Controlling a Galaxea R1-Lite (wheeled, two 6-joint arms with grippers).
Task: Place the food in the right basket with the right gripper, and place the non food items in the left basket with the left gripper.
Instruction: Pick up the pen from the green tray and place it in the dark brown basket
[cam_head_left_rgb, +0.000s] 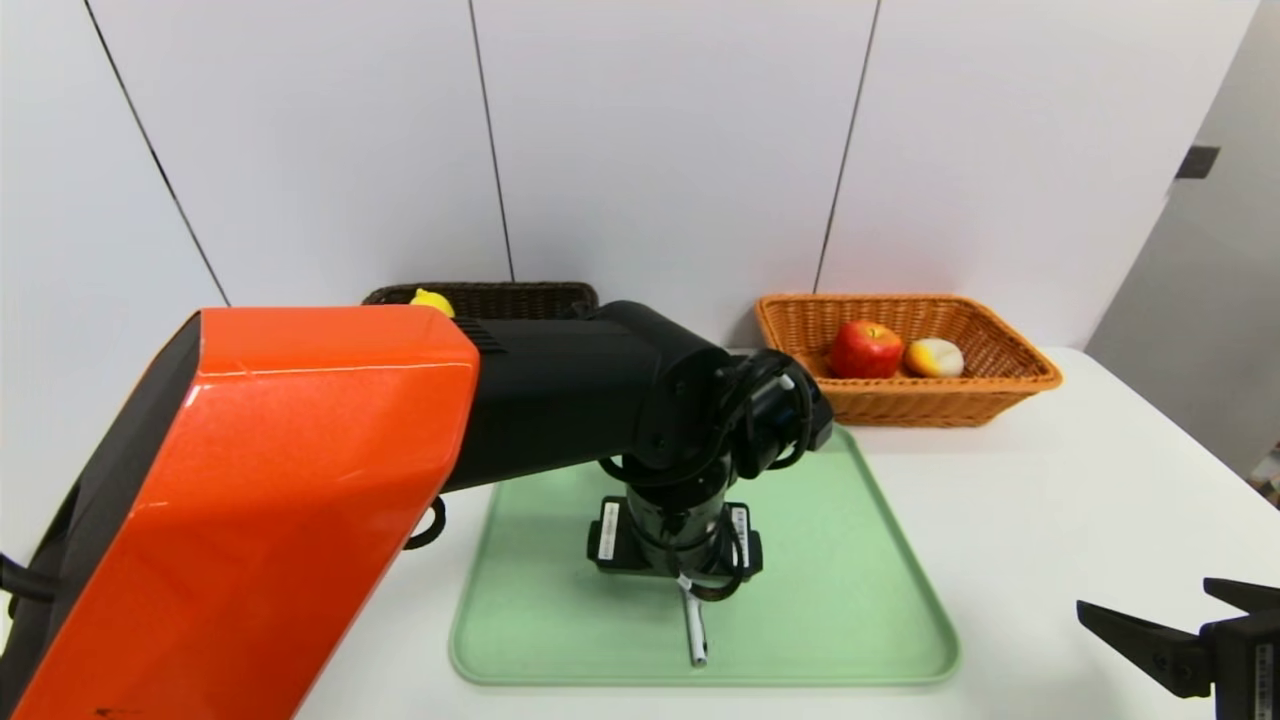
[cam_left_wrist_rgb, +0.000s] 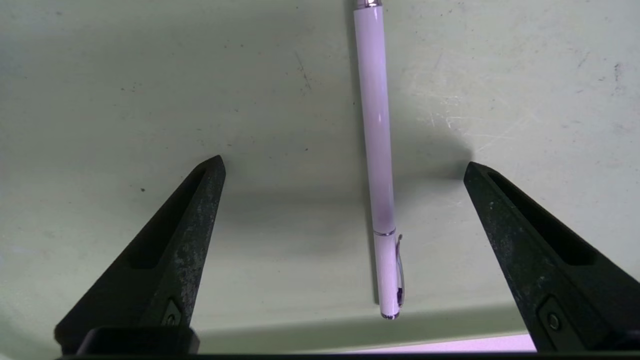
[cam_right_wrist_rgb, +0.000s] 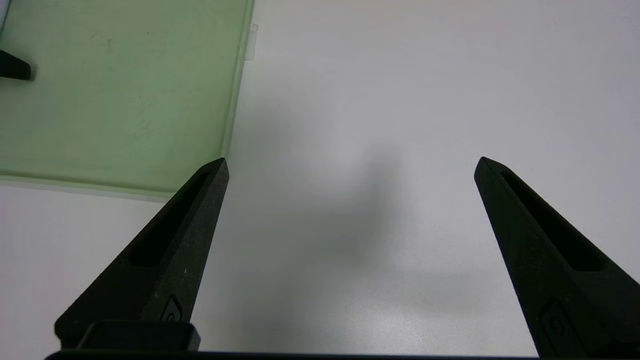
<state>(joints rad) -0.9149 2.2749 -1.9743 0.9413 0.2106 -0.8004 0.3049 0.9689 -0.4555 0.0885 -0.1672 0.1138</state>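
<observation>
Nearest the head camera, the left arm's orange casing fills the near left and reaches out over the green tray (cam_head_left_rgb: 850, 600). Its claw, the left claw (cam_left_wrist_rgb: 344, 167), points steeply down above the tray's near part. The wrist view shows both fingers spread wide and holding nothing, with the pen (cam_left_wrist_rgb: 377, 150) lying flat on the tray between them, nearer one finger than the other and touching neither. In the head view only the pen's near end shows below the wrist.

At the near right corner, the right claw (cam_right_wrist_rgb: 351, 165) is parked above the bare counter (cam_head_left_rgb: 1080, 500) just off the tray's edge, fingers likewise spread and empty.

Farther back on the right, the orange basket (cam_head_left_rgb: 1010, 345) holds the apple (cam_head_left_rgb: 865, 349) and the white piece (cam_head_left_rgb: 934, 357), side by side. Judgement: the food step looks complete.

Farthest back, the dark basket (cam_head_left_rgb: 520, 296) is mostly hidden behind the left arm; the duck (cam_head_left_rgb: 432, 300) shows at its rim. The pouch cannot be seen.

Judgement: the step in hand is picking up the pen, seemingly the last item on the tray. The next move calls for lowering the claw until the fingers flank the barrel, centring slightly, then closing across it. The pen is slim and round and may roll or slip.
</observation>
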